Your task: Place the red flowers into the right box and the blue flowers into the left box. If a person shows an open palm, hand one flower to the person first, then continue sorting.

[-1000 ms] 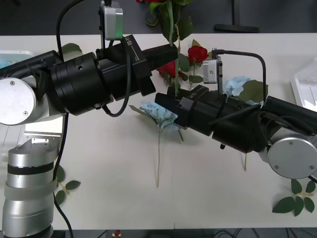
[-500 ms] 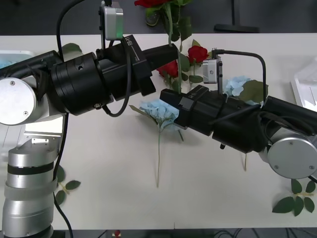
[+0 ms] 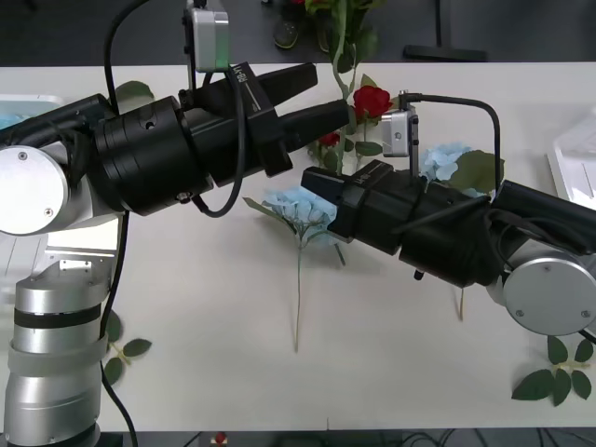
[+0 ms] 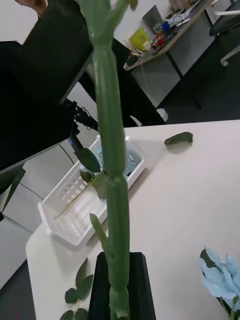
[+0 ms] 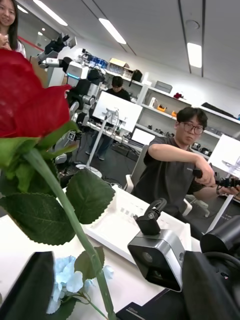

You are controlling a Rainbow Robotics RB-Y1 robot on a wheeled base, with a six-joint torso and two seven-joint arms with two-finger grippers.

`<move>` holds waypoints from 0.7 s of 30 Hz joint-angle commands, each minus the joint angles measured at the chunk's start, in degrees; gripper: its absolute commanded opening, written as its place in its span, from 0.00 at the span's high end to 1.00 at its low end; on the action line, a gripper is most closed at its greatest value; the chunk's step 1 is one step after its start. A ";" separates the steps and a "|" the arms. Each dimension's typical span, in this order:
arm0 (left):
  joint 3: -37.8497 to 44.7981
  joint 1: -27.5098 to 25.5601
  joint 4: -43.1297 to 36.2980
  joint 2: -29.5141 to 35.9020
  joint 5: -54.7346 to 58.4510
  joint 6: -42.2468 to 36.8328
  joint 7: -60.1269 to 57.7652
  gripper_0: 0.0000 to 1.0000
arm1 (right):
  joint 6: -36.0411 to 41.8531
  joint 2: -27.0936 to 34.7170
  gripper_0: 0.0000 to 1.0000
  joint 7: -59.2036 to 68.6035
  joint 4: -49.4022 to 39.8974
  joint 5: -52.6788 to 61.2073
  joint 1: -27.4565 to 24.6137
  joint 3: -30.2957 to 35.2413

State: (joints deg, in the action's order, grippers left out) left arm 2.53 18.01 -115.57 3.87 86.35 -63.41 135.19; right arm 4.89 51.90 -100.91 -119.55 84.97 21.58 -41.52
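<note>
right end effector [image 4: 119, 295] clamped on red rose stem [image 4: 111, 165] | left end effector [image 3: 326, 98] apart | lettering unreadable

Held rose [image 3: 345, 37] head cut off by top edge, right tool [image 3: 321, 186] tips hidden

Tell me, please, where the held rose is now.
Front view, top centre: the rose stands upright, stem pinched by the right gripper and passing between the left gripper's open fingers.
</note>
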 commanded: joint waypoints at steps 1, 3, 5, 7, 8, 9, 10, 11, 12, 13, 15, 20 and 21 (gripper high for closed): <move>0.81 0.89 -1.77 -0.27 1.10 -0.49 -2.73 0.00 | -0.58 1.98 1.00 0.72 -0.78 1.25 1.36 0.82; 1.86 0.89 -1.77 -0.27 0.66 -1.90 -3.09 0.00 | -0.49 3.12 1.00 0.81 -0.86 1.95 1.36 1.17; 3.53 0.98 -1.77 -0.27 -0.30 -3.83 -3.52 0.00 | 0.30 5.40 1.00 0.81 -0.86 3.45 1.36 2.40; 4.67 0.98 -1.77 -0.27 -1.71 -5.59 -3.88 0.00 | 3.29 7.78 1.00 0.81 -0.86 5.73 1.36 4.95; 5.47 1.06 -1.77 -0.27 -2.85 -6.73 -4.14 0.00 | 6.27 9.45 1.00 0.89 -0.86 7.84 1.36 7.24; 5.91 1.15 -1.77 -0.18 -3.64 -7.52 -4.32 0.00 | 8.21 10.41 1.00 0.98 -0.86 9.34 1.36 8.56; 6.70 1.24 -1.77 -0.18 -5.75 -9.19 -4.58 0.00 | 13.92 12.96 1.00 1.33 -0.69 12.68 1.36 12.51; 7.31 1.41 -1.77 -0.18 -7.16 -10.33 -4.84 0.00 | 17.87 14.28 1.00 1.51 0.02 15.05 1.27 14.88; 7.66 1.50 -1.77 -0.18 -8.13 -10.95 -5.02 0.00 | 20.60 15.07 1.00 1.60 0.54 16.46 1.36 16.47; 8.37 1.68 -1.77 -0.18 -10.15 -12.18 -5.28 0.00 | 25.87 16.30 1.00 1.86 1.95 18.83 1.36 19.63; 9.77 2.12 -1.77 0.17 -13.75 -14.46 -6.07 0.00 | 34.75 17.62 1.00 2.30 4.85 22.17 1.27 24.64; 10.30 2.47 -1.86 1.49 -23.60 -20.09 -11.96 0.00 | 54.70 19.38 1.00 4.41 13.55 24.37 1.27 34.48; 10.04 2.47 -1.86 1.75 -25.44 -20.97 -13.37 0.00 | 57.51 19.99 1.00 5.29 14.78 23.75 1.27 35.54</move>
State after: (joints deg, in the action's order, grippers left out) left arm 13.53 18.28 -115.60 3.99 64.06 -82.53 127.31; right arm 57.63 69.98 -99.82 -107.35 109.55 21.60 -7.33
